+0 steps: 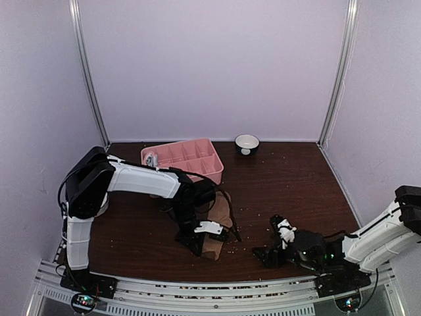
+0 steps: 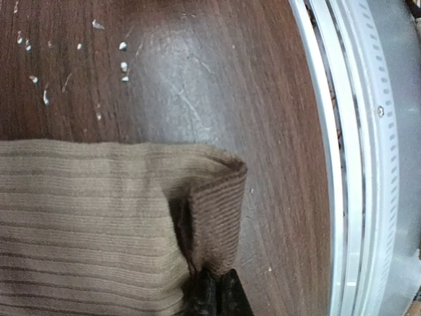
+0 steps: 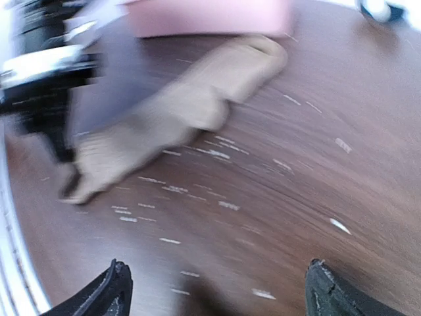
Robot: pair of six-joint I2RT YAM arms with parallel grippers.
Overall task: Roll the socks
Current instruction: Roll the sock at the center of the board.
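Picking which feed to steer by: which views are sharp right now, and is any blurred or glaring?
Left wrist: sharp, the ribbing on the tan sock is crisp, with a soft sheen of glare on the tabletop. Right wrist: motion-smeared, crumbs streak into dashes, and the sock and pink tray are soft. Top external: in focus, evenly lit, no glare.

Plain lilac walls enclose a dark brown wood-grain tabletop behind and at both sides; a silver slotted metal rail edges the tabletop's near side.
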